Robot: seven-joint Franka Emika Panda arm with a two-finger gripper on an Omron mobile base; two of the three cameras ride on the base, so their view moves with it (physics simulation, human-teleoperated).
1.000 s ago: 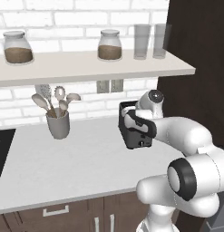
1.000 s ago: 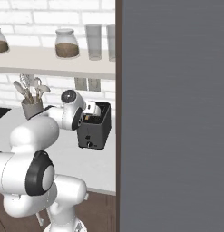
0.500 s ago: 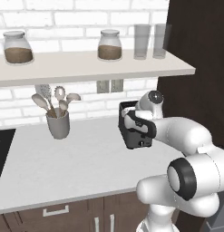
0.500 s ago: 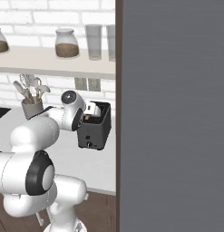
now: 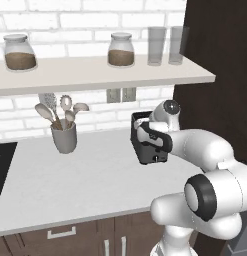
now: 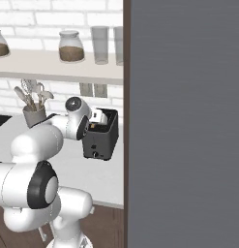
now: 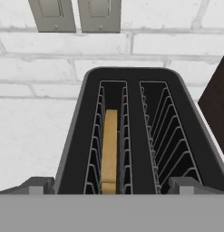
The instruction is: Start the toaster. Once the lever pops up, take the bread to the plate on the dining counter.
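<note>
Toaster (image 7: 131, 131), black, bread (image 7: 109, 149) in left slot; hand (image 7: 111, 186) spread wide above it

No change noted between the earlier pictures and now: the gripper (image 7: 111, 186) remains spread wide above the toaster (image 7: 131, 131), and the bread (image 7: 109, 149) remains seated in its slot.

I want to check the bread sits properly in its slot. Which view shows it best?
The hand view: it looks straight down into the toaster, with the bread upright in the left slot. Both base views show the toaster's black body, but only the right one shows a small bit of the slice.
</note>
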